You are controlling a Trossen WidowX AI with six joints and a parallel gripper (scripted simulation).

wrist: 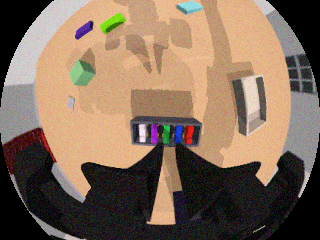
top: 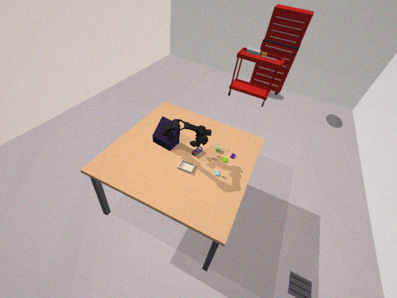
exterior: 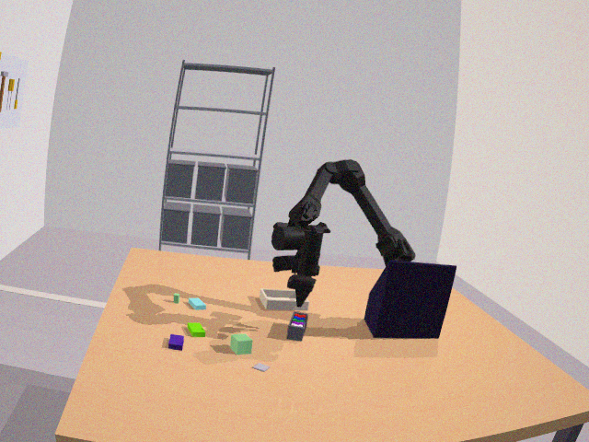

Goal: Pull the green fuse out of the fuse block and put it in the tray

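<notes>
Tan tabletop, my pincer above fuse blk, slightly open w/ nothing btwn tips, grn fuse in blk, tray near blk.

The slim rectangular fuses are showing white, purple, green, blue and red in a dark grey rectangular fuse block. The off-white rectangular tray is looking plain, and the tan wooden tabletop is carrying brown shadow patches.

Red cart beside red panel; floor vent.
</notes>
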